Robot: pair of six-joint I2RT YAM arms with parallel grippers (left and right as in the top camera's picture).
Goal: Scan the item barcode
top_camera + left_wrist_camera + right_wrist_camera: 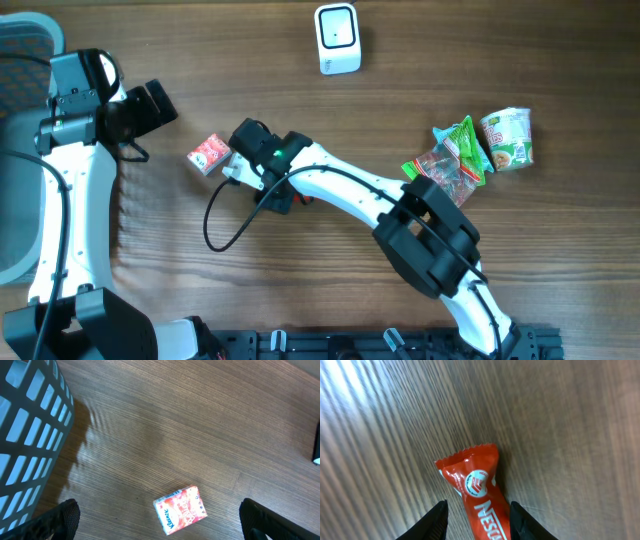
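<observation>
Bare wooden table [220, 60] is lying open between the white scanner [337, 38] at the far edge and the tissue pack [209, 154], leaving a free lane there. The right arm [340, 185] is stretching diagonally across the middle, barring the way, with its black cable [206, 228] looping beside it. A slatted basket [30, 435] is walling off the left side. Snack packets [460, 160] and a noodle cup [508, 137] are crowding the right. A red sachet [477, 492] is filling most of the gap inside the right gripper [477, 525].

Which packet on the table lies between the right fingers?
The red sachet between the right fingers; the tissue pack and snack bags lie far from them.
</observation>
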